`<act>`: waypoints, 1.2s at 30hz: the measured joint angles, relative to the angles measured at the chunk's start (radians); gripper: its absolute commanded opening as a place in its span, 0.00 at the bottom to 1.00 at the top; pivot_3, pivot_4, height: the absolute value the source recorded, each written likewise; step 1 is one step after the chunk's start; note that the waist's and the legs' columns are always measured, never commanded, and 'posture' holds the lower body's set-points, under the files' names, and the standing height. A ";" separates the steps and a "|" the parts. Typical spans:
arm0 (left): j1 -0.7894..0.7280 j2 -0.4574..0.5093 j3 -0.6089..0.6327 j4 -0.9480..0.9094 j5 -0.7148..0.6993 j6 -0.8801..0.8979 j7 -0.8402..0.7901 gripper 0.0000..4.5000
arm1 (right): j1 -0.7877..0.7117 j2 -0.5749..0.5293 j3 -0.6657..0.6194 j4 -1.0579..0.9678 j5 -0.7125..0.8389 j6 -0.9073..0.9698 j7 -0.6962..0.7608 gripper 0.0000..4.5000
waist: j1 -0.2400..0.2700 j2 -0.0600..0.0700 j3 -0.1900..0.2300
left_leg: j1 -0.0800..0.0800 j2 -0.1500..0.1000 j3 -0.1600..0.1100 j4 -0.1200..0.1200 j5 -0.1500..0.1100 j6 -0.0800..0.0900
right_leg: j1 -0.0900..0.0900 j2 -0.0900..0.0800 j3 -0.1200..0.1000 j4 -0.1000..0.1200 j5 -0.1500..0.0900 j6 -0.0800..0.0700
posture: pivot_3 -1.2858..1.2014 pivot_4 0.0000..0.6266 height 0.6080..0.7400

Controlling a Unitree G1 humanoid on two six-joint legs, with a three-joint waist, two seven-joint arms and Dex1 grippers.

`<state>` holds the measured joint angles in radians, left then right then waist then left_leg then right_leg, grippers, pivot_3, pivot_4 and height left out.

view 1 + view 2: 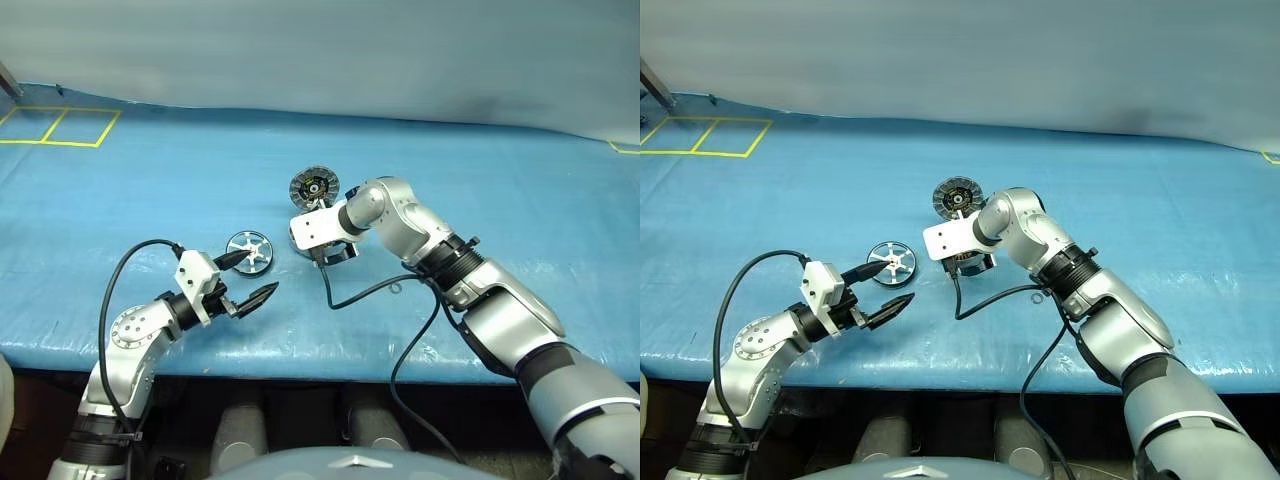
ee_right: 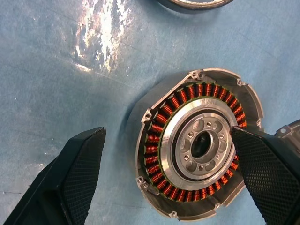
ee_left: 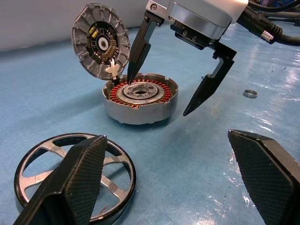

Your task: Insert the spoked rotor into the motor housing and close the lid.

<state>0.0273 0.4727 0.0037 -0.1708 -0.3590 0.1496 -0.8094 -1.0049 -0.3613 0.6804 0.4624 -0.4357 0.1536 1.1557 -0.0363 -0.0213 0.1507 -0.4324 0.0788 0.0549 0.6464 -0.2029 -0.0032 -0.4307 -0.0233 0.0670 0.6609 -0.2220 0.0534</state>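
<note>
Rotor (image 1: 249, 250) lies beside the open left tool (image 1: 250, 277); open right tool (image 3: 161, 96) straddles the housing (image 3: 140, 97).

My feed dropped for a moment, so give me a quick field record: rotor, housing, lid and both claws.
spoked rotor: flat on the blue mat, not held
motor housing: open, copper windings showing, no rotor inside
lid: raised upright at the housing's edge
left claw: open, beside the rotor
right claw: open, over the housing
small ring: loose on the mat
</note>
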 measured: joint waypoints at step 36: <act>0.022 0.002 -0.002 -0.016 -0.006 0.018 -0.006 1.00 | 0.009 0.033 -0.004 0.079 -0.038 -0.016 -0.009 0.67 | 0.000 0.000 0.000 | 0.001 0.000 0.000 0.000 0.000 0.000 | 0.001 0.000 0.000 0.000 0.000 0.000 | 0.52 0.24 1.00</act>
<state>0.0490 0.4745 0.0014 -0.1866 -0.3652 0.1678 -0.8154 -0.9954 -0.3285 0.6768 0.5419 -0.4736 0.1375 1.1466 -0.0364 -0.0214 0.1505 -0.4315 0.0788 0.0550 0.6463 -0.2030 -0.0034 -0.4301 -0.0235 0.0670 0.6611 -0.2222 0.0531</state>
